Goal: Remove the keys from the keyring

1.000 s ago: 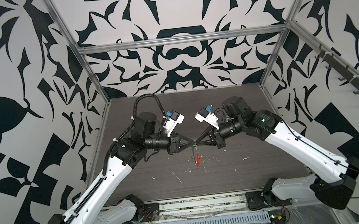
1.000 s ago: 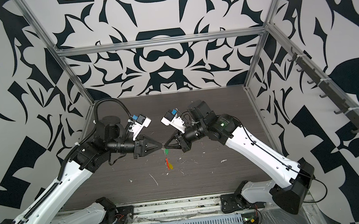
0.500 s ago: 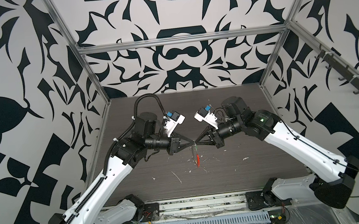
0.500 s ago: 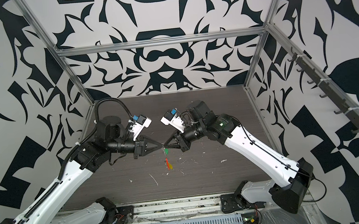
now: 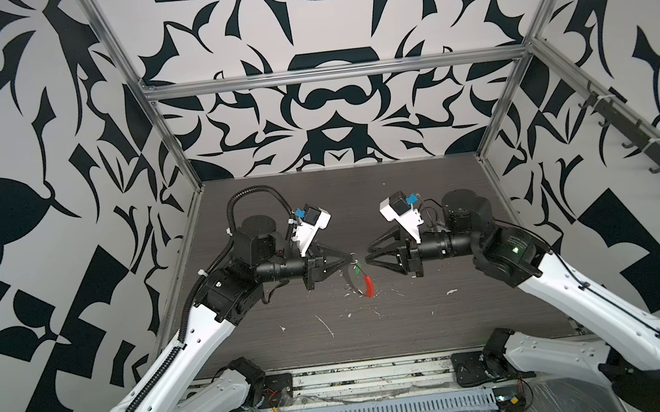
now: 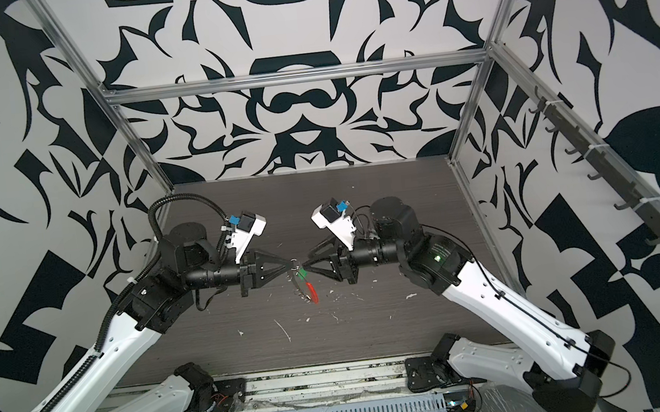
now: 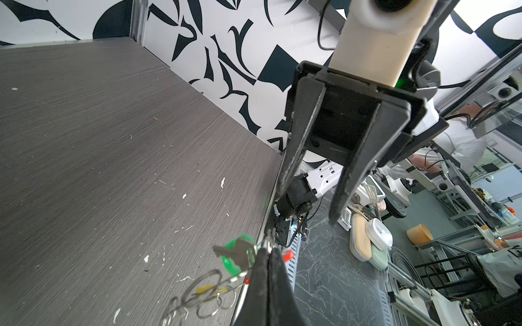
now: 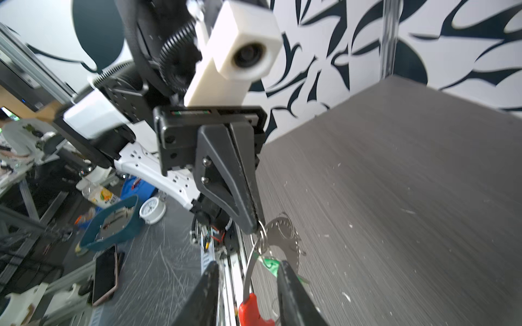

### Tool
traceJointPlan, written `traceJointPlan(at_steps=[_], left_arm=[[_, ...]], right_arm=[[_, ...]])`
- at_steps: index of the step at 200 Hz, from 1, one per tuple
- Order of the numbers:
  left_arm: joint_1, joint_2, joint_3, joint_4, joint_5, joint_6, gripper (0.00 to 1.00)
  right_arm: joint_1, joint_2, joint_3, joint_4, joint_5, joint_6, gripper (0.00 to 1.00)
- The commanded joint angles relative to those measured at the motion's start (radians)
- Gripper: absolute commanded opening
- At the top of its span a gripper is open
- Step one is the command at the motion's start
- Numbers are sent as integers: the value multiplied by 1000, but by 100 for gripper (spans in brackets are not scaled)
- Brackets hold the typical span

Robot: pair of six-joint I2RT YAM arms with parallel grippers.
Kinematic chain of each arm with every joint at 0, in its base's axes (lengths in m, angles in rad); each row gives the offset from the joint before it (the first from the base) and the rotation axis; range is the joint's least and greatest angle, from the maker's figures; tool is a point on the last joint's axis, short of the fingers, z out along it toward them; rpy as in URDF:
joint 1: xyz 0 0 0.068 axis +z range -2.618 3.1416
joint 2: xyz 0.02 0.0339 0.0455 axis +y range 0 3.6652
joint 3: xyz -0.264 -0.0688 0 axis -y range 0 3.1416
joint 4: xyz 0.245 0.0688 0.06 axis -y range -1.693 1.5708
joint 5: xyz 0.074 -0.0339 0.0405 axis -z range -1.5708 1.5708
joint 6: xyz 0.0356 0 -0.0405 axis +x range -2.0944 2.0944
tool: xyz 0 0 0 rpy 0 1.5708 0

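Right wrist view showed the left gripper (image 8: pixel 255 223) clamped on the keyring (image 8: pixel 252 312), hanging above the table between both arms. The right gripper (image 8: pixel 248 272) stood part open, the green key (image 8: pixel 269 264) hanging clear of its fingers. Step in hand: seizing that key. Next move: close squarely, then work it off.

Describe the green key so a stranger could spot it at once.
Above the middle of the dark table, two black grippers point at each other. The keyring hangs from the left gripper, whose fingers are shut, and the green key dangles at that tip, facing the right gripper with parted fingers. It is the only green piece: the strip's end is red, the other key yellow.
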Motion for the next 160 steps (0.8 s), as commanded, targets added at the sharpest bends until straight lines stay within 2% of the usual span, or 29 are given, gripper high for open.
traceJointPlan(at_steps=[1, 29, 89, 127, 160], left_arm=[[-2, -23, -1, 39, 32, 17, 0], [-2, -58, -42, 134, 37, -29, 0], [-2, -148, -154, 402, -14, -135, 0], [-4, -152, -174, 457, -51, -159, 0], [-4, -165, -204, 502, -98, -179, 0]], right_arm=[[4, -43, -77, 193, 40, 59, 38], [4, -75, -130, 259, 99, 76, 38], [3, -67, -199, 501, 29, 188, 39], [7, -36, -203, 643, -30, 280, 40], [27, -7, -197, 684, -45, 305, 40]])
